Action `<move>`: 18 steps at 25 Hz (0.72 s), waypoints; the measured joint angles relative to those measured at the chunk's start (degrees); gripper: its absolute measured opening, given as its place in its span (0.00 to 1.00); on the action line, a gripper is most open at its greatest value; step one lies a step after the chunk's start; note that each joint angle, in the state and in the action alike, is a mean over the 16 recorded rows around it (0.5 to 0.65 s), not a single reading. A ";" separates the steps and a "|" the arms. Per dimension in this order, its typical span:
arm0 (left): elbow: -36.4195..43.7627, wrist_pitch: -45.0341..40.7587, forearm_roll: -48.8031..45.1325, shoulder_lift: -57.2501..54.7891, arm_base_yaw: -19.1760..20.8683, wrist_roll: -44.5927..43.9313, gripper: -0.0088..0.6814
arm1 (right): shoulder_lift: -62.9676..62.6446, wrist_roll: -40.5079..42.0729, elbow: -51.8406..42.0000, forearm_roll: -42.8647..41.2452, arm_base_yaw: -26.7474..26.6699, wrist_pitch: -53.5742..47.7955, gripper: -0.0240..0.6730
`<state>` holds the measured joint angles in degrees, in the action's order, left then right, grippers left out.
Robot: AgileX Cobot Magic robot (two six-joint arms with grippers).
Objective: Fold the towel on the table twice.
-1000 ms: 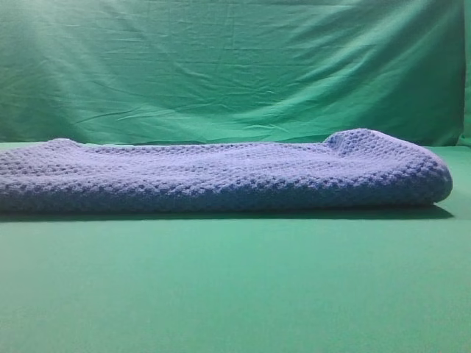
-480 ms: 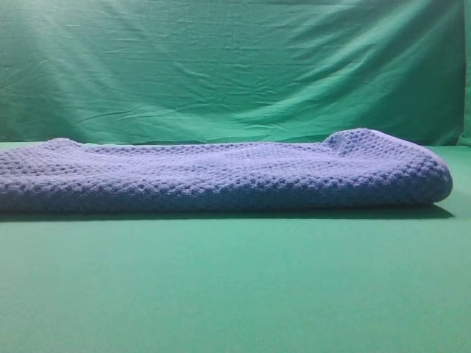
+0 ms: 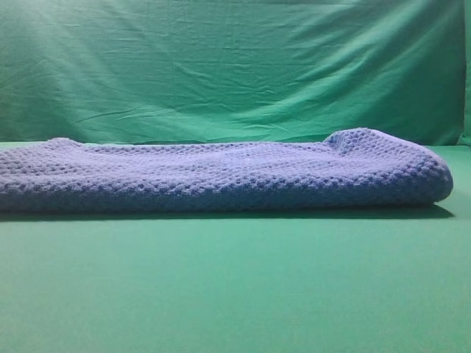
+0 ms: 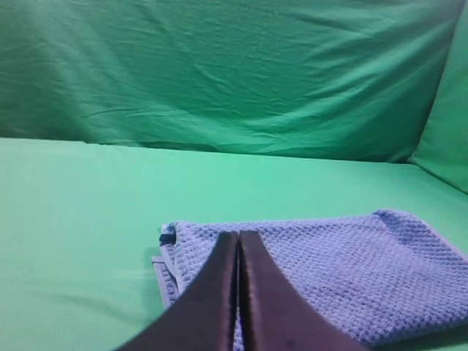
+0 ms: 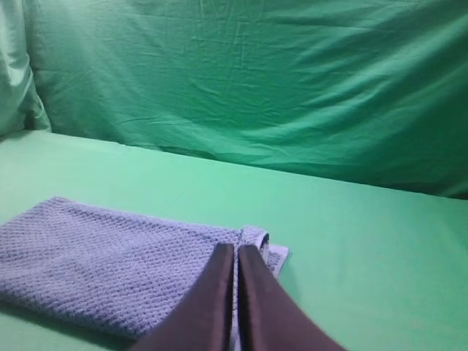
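Towel (image 3: 221,175) lies already doubled, a long thick band across the green surface (image 3: 235,294) toward 12 o'clock, layered edges showing at its ends. We judge at least one fold done, possibly one left. Left tool (image 4: 238,241) and right tool (image 5: 235,252) are both closed tight, empty, hovering over its ends.

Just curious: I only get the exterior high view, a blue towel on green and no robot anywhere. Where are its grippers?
Observer: Out of your frame. The left gripper is shut, and points at the left end of the towel.
Operator: And the other one?
Observer: The right gripper is shut too, and points at the right end.
Operator: Is the towel folded?
Observer: The left wrist view shows stacked edges at its corner, so it looks folded at least once.
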<state>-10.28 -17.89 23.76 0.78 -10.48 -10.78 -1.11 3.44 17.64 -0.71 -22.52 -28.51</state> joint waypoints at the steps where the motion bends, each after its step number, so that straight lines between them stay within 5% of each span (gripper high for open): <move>1: 1.07 1.18 0.09 0.00 0.00 0.01 0.01 | 0.00 0.01 -1.37 -0.04 0.00 1.75 0.03; 9: 6.10 4.74 1.32 0.00 0.00 0.06 0.01 | 0.00 0.12 -7.84 -0.09 0.00 10.66 0.03; 18: 6.86 4.04 2.40 0.00 0.00 0.09 0.01 | 0.00 0.23 -8.61 -0.12 0.00 8.60 0.03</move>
<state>-3.42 -13.85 26.16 0.78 -10.48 -10.69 -1.11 3.67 9.03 -0.83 -22.52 -19.91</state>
